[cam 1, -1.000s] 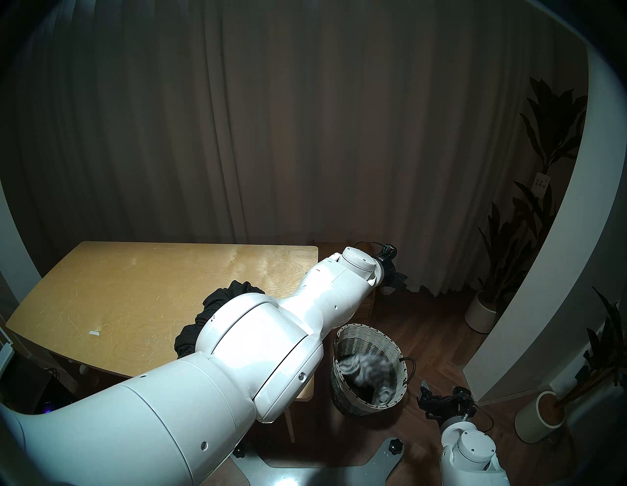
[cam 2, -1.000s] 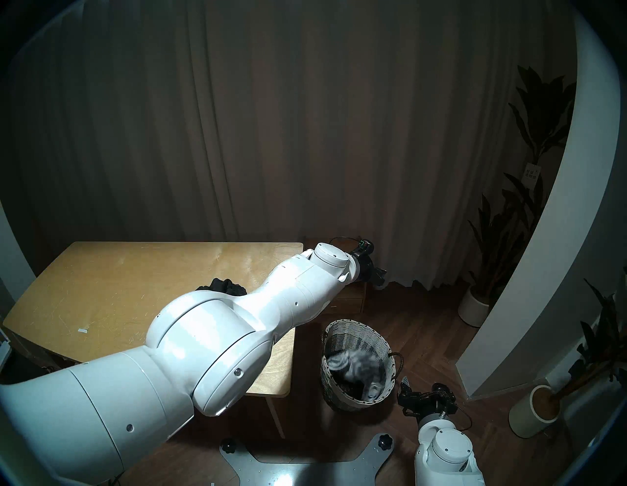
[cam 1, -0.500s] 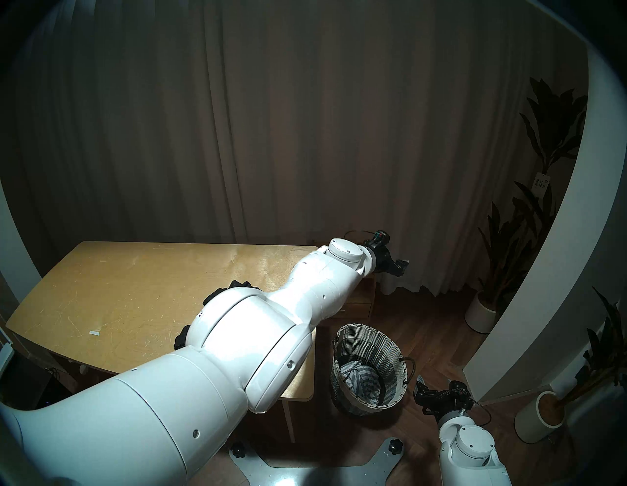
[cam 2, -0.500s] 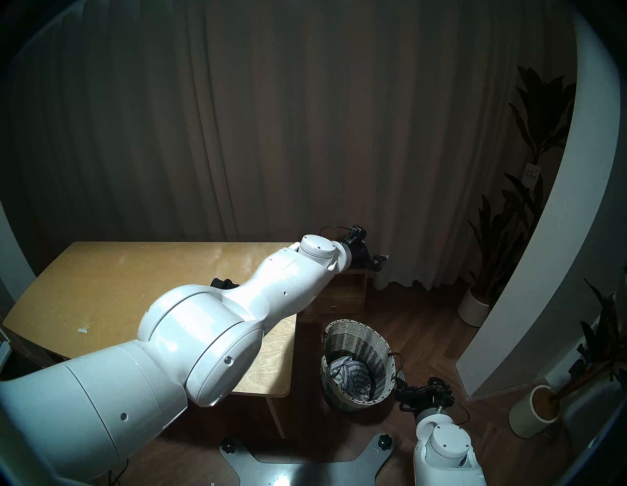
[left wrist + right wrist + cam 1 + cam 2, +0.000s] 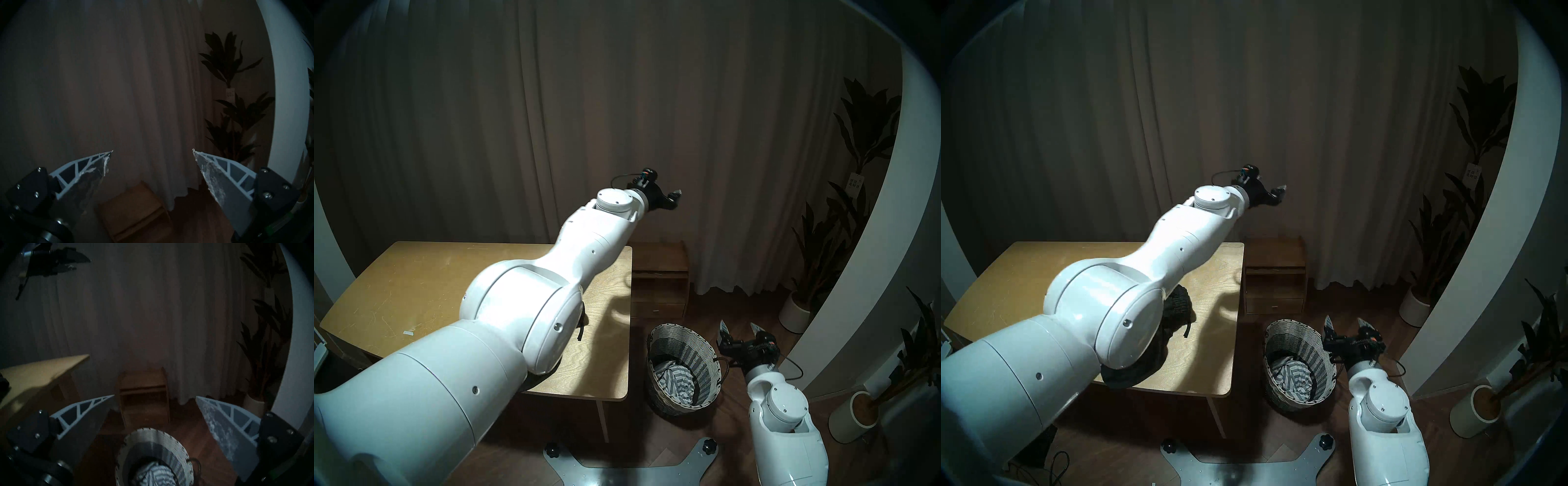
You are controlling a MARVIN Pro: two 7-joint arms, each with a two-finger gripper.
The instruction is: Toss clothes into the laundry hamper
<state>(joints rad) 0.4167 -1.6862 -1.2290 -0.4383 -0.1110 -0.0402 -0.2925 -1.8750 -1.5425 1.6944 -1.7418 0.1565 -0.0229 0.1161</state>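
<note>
The woven laundry hamper [image 5: 704, 353] stands on the floor right of the table, also seen in the right head view [image 5: 1314, 346] and the right wrist view [image 5: 153, 445]. The grey-and-white striped garment [image 5: 675, 376] lies inside it [image 5: 1290, 375] [image 5: 154, 475]. Black knit clothing [image 5: 1178, 305] lies on the table, mostly hidden under my left arm; I cannot tell the two black garments apart. My left gripper [image 5: 673, 198] [image 5: 152, 151] is open and empty, raised high before the curtain. My right gripper [image 5: 738, 325] [image 5: 154, 396] is open and empty, just right of the hamper and above its rim.
A wooden table [image 5: 415, 271] is on the left. A brown wooden shelf unit [image 5: 660, 278] stands behind the hamper against the curtain. Potted plants [image 5: 794, 312] [image 5: 853, 417] and a curved white wall are on the right. My base plate [image 5: 629, 468] is below.
The striped garment dropped into the hamper and settled. My left arm swung up and back towards the left, uncovering the shelf unit. My right gripper rose beside the hamper.
</note>
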